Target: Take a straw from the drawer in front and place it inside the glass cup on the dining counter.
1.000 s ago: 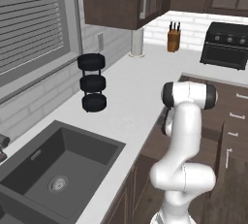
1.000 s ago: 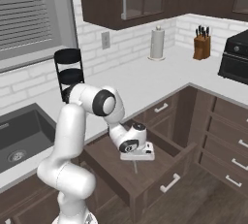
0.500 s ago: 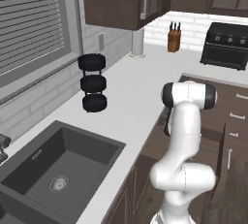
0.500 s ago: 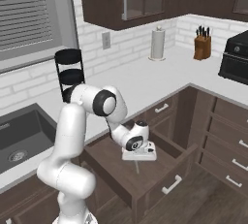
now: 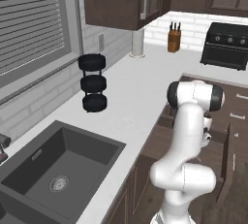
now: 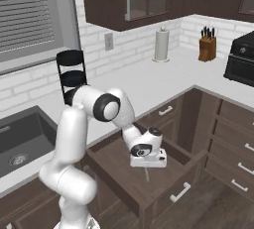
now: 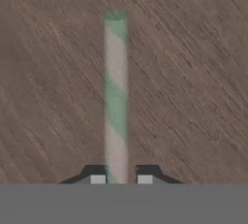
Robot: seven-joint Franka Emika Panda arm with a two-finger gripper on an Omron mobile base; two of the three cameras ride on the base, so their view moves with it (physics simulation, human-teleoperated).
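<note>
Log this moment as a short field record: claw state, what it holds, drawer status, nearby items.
claw: open around the thin green-and-white striped straw
straw position: lies between the claw's fingers, on the drawer floor
drawer: dark brown wooden drawer, pulled open
arm: reaches down into the drawer
worktop items: black three-tier rack, wooden knife block, white paper towel roll

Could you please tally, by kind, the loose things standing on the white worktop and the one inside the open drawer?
Black tiered rack: 1
Paper towel roll: 1
Knife block: 1
Black countertop oven: 1
Straw, between the fingers in the drawer: 1
Total: 5
</note>
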